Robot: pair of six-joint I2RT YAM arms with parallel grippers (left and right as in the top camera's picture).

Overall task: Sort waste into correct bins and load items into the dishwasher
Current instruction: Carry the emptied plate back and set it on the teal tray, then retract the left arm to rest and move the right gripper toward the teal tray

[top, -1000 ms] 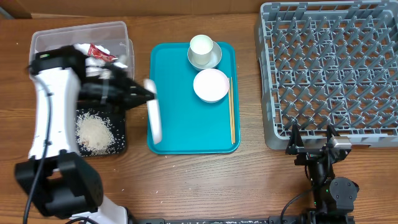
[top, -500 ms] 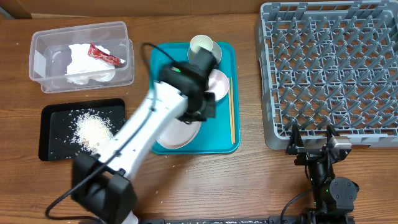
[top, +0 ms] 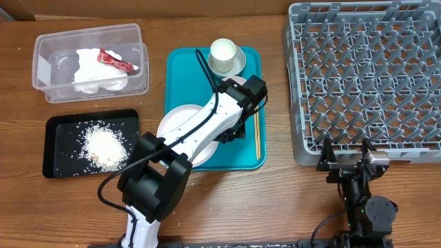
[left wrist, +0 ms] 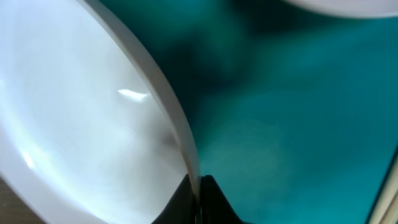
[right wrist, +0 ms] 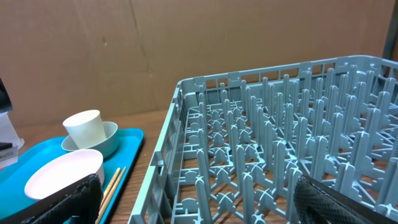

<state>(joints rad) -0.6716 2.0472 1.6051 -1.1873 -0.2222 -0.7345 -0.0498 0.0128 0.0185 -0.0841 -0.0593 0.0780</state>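
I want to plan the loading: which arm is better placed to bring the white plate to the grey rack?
Left, probably. The left fingers are shut on the rim of the white plate over the teal tray. The right fingers stand open and empty beside the grey rack.

Overhead camera looks straight down from well above, taking in the whole surface (top: 275, 200), from clear tub (top: 89, 62) to dish rack (top: 365, 76). Left wrist camera sits very close over the teal tray (left wrist: 298, 124), the white plate (left wrist: 74, 124) blurred just ahead of the left hand (left wrist: 200, 202). Right wrist camera looks low and level across the rack ahead of the right hand (right wrist: 198, 186), tray off to its left. All three views share the tray.
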